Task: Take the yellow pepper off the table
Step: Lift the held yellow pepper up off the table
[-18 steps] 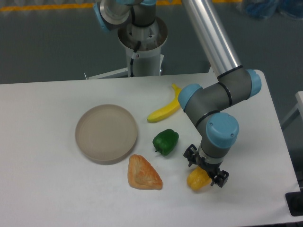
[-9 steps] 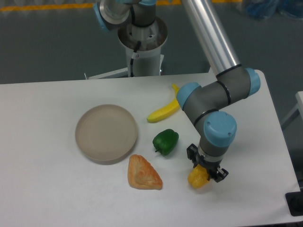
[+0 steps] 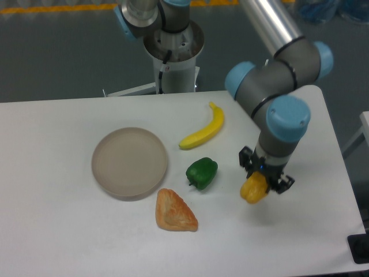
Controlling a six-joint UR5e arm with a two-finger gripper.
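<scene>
Gripper [image 3: 264,175]: pinching the yellow pepper [image 3: 254,188], holding it above the table [image 3: 69,231].
Plate [image 3: 130,163]: sitting left of the green pepper [image 3: 202,172], holding nothing.
Banana [image 3: 203,130], pastry [image 3: 174,211]: lying outside it.

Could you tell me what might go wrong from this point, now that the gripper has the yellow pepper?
1. The gripper seems to hold the yellow pepper only by its top, with most of it hanging below the fingers; the lumpy shape could slip out.
2. A dropped pepper might roll toward the table edge on the right, which is fairly close.
3. Any sweep to the left could clip the green pepper nearby.
</scene>
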